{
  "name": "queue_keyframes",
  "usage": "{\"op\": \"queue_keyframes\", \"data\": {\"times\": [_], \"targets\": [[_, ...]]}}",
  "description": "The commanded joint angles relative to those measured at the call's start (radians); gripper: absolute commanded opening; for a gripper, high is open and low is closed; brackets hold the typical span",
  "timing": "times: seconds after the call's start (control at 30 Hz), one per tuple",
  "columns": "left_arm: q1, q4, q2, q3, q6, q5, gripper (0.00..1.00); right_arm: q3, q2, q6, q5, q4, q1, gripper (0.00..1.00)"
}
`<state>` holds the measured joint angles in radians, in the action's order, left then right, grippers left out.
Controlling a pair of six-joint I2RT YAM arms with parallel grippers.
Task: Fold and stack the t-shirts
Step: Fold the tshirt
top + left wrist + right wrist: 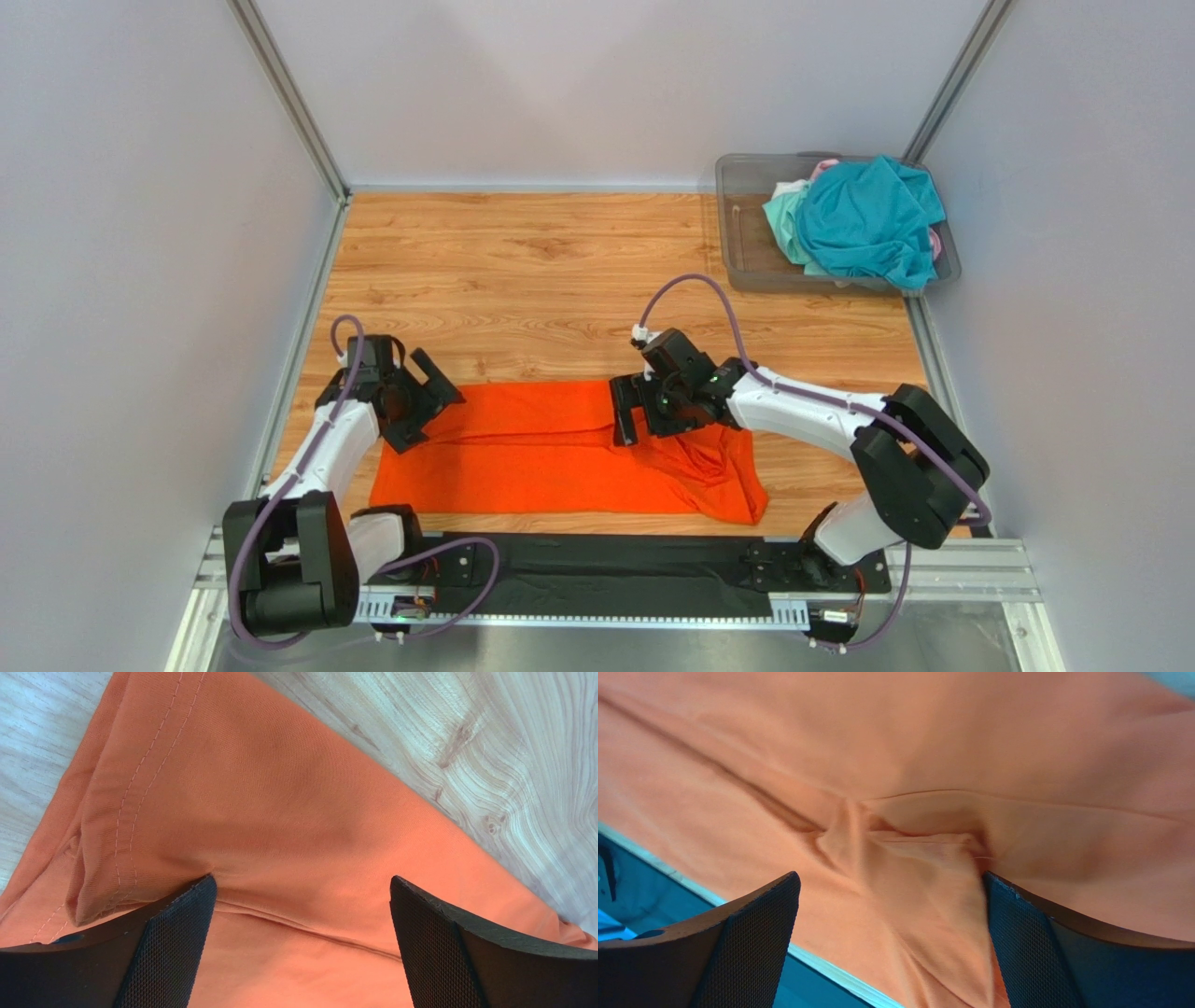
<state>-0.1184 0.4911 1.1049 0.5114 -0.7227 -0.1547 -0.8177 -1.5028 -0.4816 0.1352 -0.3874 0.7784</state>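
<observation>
Risk: left hand (421, 399) and right hand (631, 409), both spread wide over the orange shirt (561, 459), may pinch one layer, skewing the fold.

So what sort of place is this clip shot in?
Probably a lab test booth, not a home: blank grey walls box in a wood-grain table, and two robot arms are bolted to a metal rail.

Orange t-shirt (547, 455) spread lengthwise near front; teal t-shirt (870, 217) crumpled far right.
</observation>
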Motion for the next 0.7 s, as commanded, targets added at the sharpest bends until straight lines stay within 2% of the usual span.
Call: {"op": "queue_keyframes", "data": {"times": [0.0,0.27,0.5,0.67], "targets": [[-0.004,-0.034,0.012,-0.004,0.025,0.018,1.0,-0.011,0.022,-0.012,0.026,0.061,0.07,1.0],[-0.004,-0.032,0.016,-0.004,0.022,0.033,1.0,-0.006,0.069,-0.071,-0.022,0.045,0.183,1.0],[-0.004,-0.031,0.023,-0.002,0.022,0.04,1.0,-0.077,0.035,-0.103,-0.046,0.016,0.373,1.0],[-0.004,-0.026,0.023,-0.002,0.023,0.041,1.0,-0.167,-0.022,-0.15,-0.213,-0.132,0.441,1.0]]}}
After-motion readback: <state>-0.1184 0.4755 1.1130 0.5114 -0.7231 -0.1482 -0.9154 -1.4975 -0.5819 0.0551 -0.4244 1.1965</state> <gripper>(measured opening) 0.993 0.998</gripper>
